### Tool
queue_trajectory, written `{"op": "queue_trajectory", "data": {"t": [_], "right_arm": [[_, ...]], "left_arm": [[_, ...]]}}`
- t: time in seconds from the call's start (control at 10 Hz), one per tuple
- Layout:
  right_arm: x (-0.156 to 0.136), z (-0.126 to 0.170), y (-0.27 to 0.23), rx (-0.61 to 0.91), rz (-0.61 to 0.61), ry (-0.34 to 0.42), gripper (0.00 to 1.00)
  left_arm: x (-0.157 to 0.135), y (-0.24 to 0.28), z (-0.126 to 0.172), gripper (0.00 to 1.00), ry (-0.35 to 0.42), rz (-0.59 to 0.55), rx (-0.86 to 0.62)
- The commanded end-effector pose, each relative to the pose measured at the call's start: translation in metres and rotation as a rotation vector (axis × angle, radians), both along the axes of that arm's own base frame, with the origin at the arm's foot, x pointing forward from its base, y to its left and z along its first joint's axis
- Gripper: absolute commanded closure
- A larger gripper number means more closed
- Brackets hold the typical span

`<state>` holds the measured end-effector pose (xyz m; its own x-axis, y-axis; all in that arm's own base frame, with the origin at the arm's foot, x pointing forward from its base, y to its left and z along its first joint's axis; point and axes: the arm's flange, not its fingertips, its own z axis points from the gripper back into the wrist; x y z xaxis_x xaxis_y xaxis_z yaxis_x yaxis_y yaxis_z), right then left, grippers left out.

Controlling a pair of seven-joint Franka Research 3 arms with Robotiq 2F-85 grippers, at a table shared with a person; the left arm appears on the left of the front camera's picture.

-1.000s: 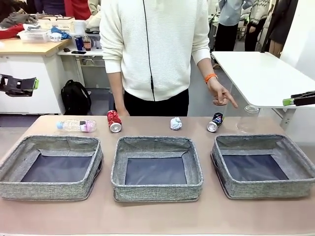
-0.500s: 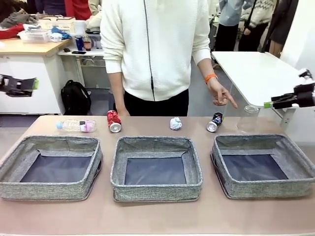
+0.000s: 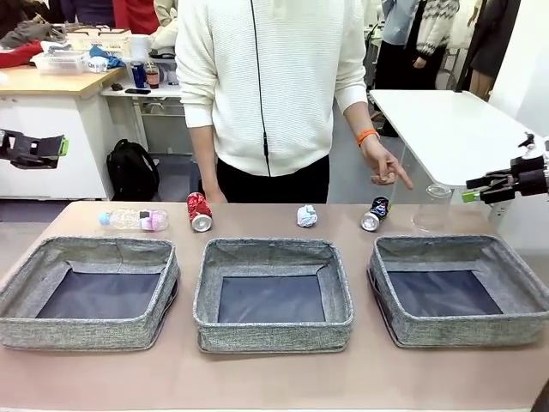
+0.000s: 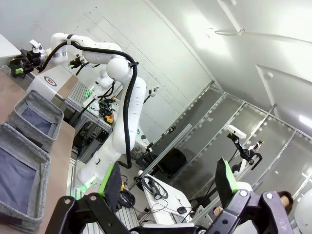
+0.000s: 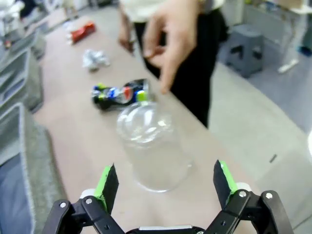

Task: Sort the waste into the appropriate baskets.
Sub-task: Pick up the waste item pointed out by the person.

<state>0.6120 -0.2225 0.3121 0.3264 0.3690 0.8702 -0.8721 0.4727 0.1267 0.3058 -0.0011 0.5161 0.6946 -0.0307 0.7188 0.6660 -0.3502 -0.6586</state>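
**Changes since the earlier frames.** The left gripper point(image 3: 58, 147) is staying in its place at the left edge of the front view, above and well clear of the table point(image 3: 274, 378). The person's hand point(image 3: 388, 167) is keeping the same pointing pose. The right gripper point(image 3: 473, 189) is shifting inward from the right edge and dropping slightly. Its two fingers, earlier seen as one bar, are now showing separately. The waste and the baskets are lying where they were.

**Poses.** The left gripper is pointing level toward the middle, and its wrist view shows the fingers standing apart with nothing between them. The person's hand is hanging over the far edge, index finger pointing down toward the clear plastic cup. The right gripper is hovering near the table's far right corner, fingers spread wide and empty. In its wrist view it is facing the clear plastic cup point(image 5: 153, 146).

**Task items.** Along the far edge, left to right, are lying:
- the clear bottle with blue cap point(image 3: 133, 220)
- the crushed red can point(image 3: 198, 211)
- the crumpled white paper ball point(image 3: 307, 215)
- the dark blue-black can

The clear plastic cup is standing at the right end, wider end down. The left basket point(image 3: 86, 333), middle basket point(image 3: 273, 335) and right basket point(image 3: 463, 328) are sitting in a row nearer the robot, holding no waste.
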Motion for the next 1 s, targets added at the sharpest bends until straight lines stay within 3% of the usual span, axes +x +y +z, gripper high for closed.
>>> {"op": "queue_trajectory", "data": {"t": [0.0,0.3,0.9], "right_arm": [[0.008,0.012,-0.007,0.057,0.165,-0.013,0.0],[0.008,0.01,0.007,0.073,0.244,-0.049,0.0],[0.014,-0.02,0.026,0.0,0.192,-0.047,0.0]], "left_arm": [[-0.003,0.001,-0.002,0.0,-0.028,-0.011,-0.005],[-0.003,0.001,-0.002,0.0,-0.028,-0.011,-0.005],[-0.003,0.001,-0.002,0.0,-0.028,-0.011,-0.005]]}}
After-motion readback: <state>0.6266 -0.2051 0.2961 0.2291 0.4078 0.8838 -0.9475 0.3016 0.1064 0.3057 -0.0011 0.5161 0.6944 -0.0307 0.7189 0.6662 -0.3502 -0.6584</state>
